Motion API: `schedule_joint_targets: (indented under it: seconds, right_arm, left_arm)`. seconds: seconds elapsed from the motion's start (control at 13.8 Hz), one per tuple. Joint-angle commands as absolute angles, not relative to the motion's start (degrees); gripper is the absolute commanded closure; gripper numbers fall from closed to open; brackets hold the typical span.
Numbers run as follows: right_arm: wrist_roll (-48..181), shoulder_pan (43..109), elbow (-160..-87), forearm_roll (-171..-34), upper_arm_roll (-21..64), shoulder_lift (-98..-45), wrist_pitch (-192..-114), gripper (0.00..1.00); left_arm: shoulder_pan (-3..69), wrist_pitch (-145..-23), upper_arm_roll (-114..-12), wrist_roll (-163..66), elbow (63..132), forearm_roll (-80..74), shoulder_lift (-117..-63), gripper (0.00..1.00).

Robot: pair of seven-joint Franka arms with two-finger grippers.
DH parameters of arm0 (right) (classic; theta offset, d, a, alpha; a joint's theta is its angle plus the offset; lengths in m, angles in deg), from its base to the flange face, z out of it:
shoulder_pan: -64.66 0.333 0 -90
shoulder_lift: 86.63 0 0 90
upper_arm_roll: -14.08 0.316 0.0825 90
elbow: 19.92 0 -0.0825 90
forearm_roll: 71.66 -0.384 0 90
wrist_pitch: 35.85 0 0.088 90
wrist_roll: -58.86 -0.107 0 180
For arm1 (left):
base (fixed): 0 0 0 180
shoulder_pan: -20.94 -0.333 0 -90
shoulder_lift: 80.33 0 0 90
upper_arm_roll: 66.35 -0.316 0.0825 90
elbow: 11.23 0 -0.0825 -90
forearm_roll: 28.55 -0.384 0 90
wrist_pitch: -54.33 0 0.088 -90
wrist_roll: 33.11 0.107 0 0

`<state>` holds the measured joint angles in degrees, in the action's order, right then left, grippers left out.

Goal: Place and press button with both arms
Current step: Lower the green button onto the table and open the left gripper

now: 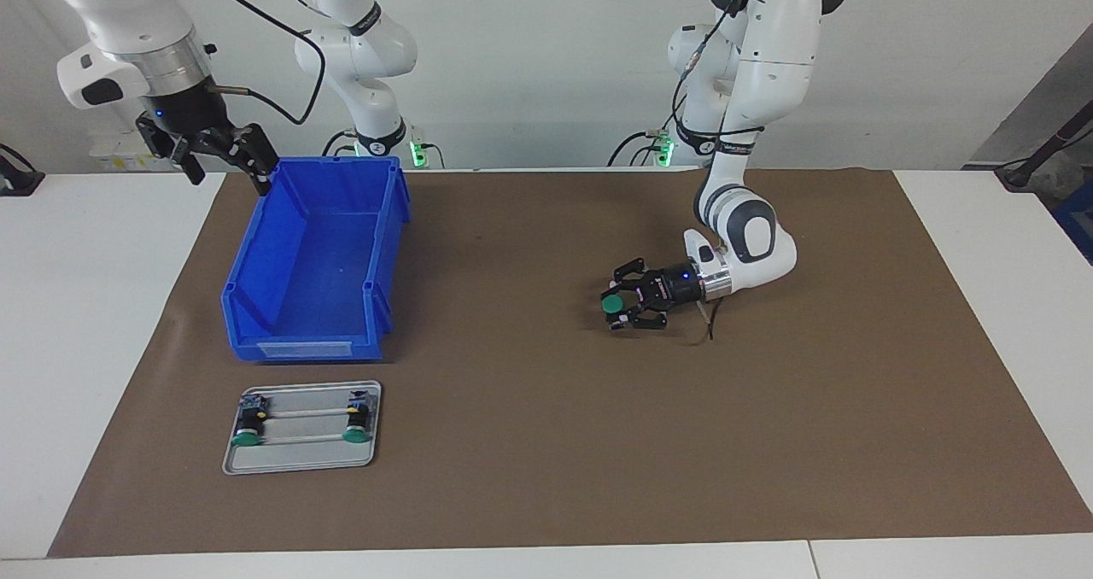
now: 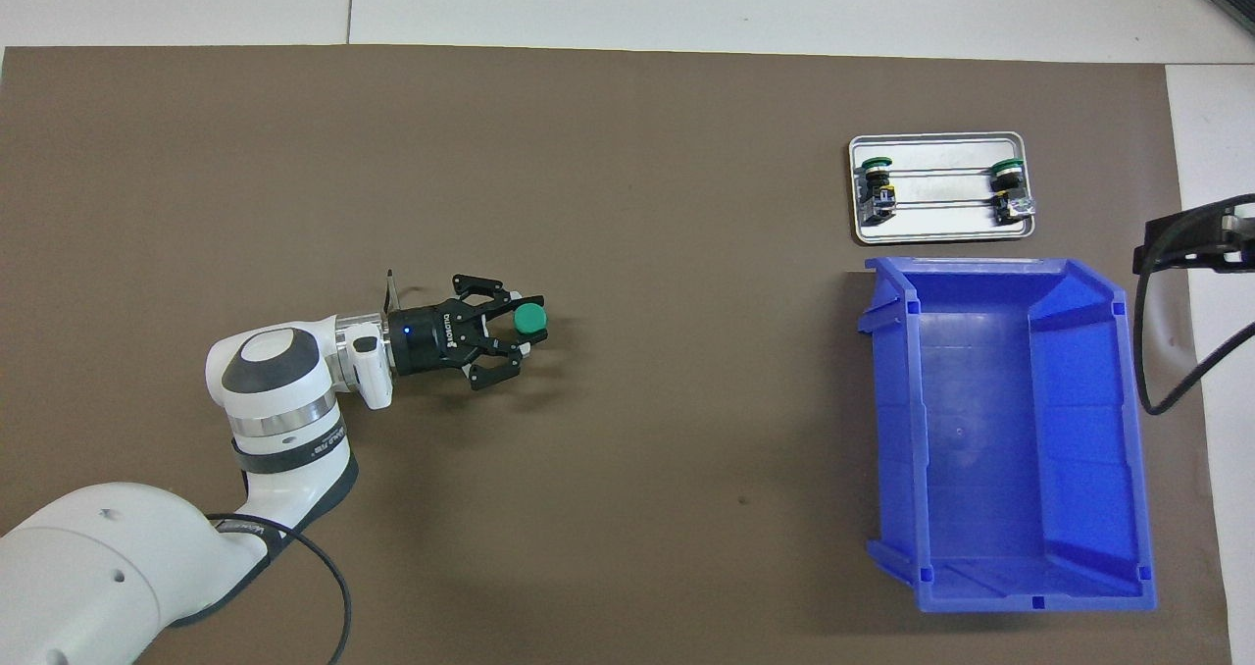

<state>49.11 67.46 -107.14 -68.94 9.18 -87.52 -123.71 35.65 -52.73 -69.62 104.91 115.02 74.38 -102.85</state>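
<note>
Items on your table, placed relative to the blue bin (image 1: pixel 316 263):

1. Brown mat (image 1: pixel 555 442). It covers the middle of the white table (image 1: pixel 94 323); everything below sits on it.

2. Bin. Open-topped, nothing visible inside, at the right arm's end of the mat.

3. Tray (image 1: pixel 303 464). Small, metal, just beside the bin and farther from the robots than it. You have two spare buttons lying in it on their sides, one at each end: button one (image 1: pixel 248 428) and button two (image 1: pixel 357 422). Green caps point away from the robots.

4. Button (image 1: pixel 612 304). The task's piece, well apart from the bin toward the left arm's end, near the middle of the mat. You will find it in the left gripper (image 1: pixel 626 308), green cap showing between the fingers, its black body pinched by them. It is held low over the mat; whether it touches the mat you cannot tell.

5. Left arm (image 1: pixel 751 237). Bent down low, wrist roughly level, gripper pointing toward the bin's end of the table. Jaws partly closed around the button.

6. Right arm (image 1: pixel 137 41). Waiting, raised. Its gripper (image 1: pixel 213 148) hangs high in the air near the bin's end farthest from the robots. Its jaws stand spread wide and hold nothing.
</note>
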Motion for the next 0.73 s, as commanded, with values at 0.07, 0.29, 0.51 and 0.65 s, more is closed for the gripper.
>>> schedule_joint_targets:
  seconds: [0.07,0.29,0.51,0.65]
  right_arm:
    - [50.6,66.68,-108.77,-69.2,9.51,-88.74,-124.45,0.0]
    - [50.6,66.68,-108.77,-69.2,9.51,-88.74,-124.44,0.0]
    - [50.6,66.68,-108.77,-69.2,9.51,-88.74,-124.36,0.0]
    - [50.6,66.68,-108.77,-69.2,9.51,-88.74,-124.36,0.0]
  left_arm:
    - [33.07,-47.8,-69.78,106.81,118.67,75.34,-102.83,1.0]
    - [33.15,-48.93,-69.78,109.62,119.03,75.34,-103.09,1.0]
    - [33.15,-49.46,-69.87,110.77,119.03,75.25,-103.09,1.0]
    - [33.15,-49.55,-69.87,110.77,119.03,75.25,-103.09,1.0]
